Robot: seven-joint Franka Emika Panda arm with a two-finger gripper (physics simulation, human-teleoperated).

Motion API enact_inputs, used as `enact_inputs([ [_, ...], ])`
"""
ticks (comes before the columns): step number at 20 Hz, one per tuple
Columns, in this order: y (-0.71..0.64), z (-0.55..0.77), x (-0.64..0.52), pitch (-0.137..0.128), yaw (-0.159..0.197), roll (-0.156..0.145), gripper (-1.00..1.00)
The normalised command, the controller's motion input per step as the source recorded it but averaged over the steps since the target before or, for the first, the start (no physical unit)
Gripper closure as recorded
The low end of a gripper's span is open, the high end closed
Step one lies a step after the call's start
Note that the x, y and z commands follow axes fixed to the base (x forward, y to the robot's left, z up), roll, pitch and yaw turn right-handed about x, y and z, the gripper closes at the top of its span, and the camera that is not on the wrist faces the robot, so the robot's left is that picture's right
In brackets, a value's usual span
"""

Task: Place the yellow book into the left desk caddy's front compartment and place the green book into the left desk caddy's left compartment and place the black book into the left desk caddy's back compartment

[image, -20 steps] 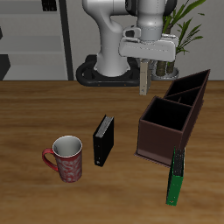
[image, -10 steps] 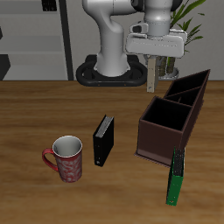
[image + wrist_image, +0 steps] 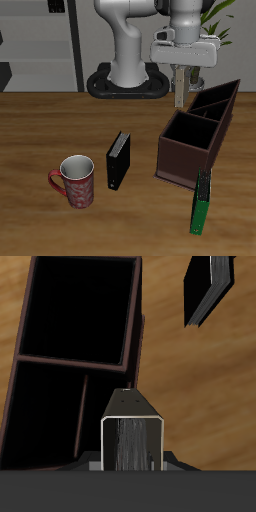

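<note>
Fingers (image 3: 180,72) closed on the yellow book (image 3: 179,90), which is held upright and hangs below them, clear of the tabletop (image 3: 40,130). In the wrist view the book's end (image 3: 131,436) is seen directly beneath the gripper, with the left desk caddy (image 3: 80,316) just beyond it.

Change noted: over the last second the gripper and book have been carried sideways, step by step, toward the caddy (image 3: 195,135); the book is now almost at the caddy's back end, where earlier it was well short of it. Judged as the transport step of the first placement, with lowering into the front compartment yet to come. No book is in any compartment so far.

Count: three books, one caddy, one mug, one plant.
- Yellow book: in the grasp, as above.
- Black book (image 3: 118,160): standing on the tabletop between the mug (image 3: 76,181) and the caddy, apart from both.
- Green book (image 3: 202,203): upright near the caddy's front corner; contact cannot be told.
- Plant (image 3: 220,25): behind the arm, partly hidden.
</note>
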Motion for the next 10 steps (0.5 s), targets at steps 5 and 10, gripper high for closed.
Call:
enact_inputs([
  [5,0.14,-0.03,0.06,0.008,-0.026,0.021,1.00],
  [10,0.07,-0.06,0.11,0.020,-0.048,0.006,1.00],
])
